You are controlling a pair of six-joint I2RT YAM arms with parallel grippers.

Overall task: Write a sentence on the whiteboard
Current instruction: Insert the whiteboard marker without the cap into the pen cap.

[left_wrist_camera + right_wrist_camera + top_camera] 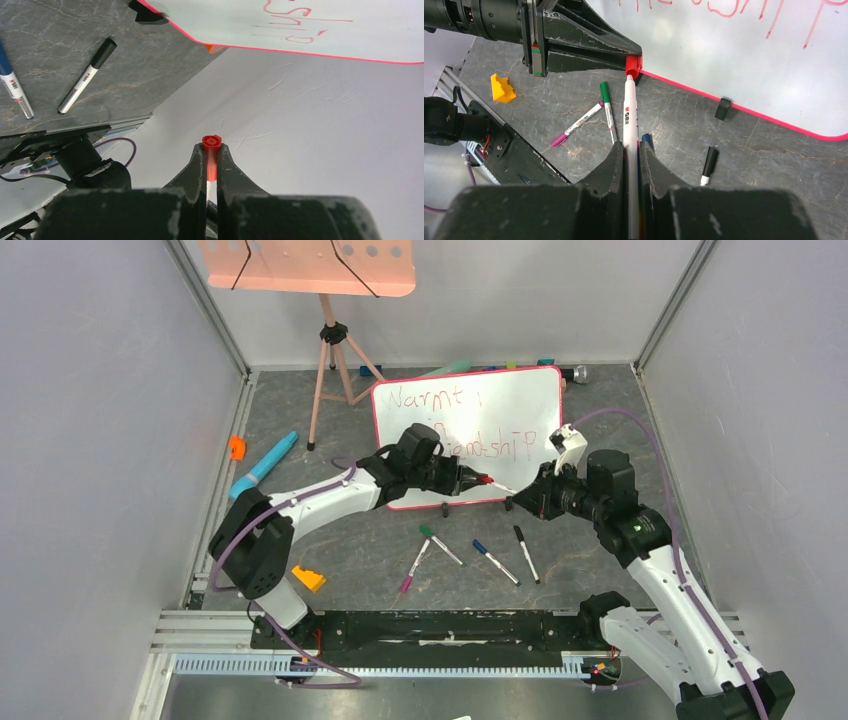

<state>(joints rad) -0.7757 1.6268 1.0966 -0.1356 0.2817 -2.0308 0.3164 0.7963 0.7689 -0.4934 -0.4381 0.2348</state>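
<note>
The whiteboard (525,400) leans at the back centre with its pink-red rim and a black clip foot (723,108). The red handwritten sentence (428,397) runs across its upper left, with a second line (492,445) reading "...ndship" partly hidden by my left arm. My left gripper (478,480) is shut on the red cap (211,141). My right gripper (522,496) is shut on the white marker body (629,120). The cap (632,63) sits on the marker's far end, in front of the board's lower edge.
Green (440,545), purple (413,565), blue (495,562) and black (526,553) markers lie on the table in front of the board. A yellow wedge (308,578), a blue tube (265,465), an orange piece (237,448) and the tripod with a salmon tray (305,265) stand at the left.
</note>
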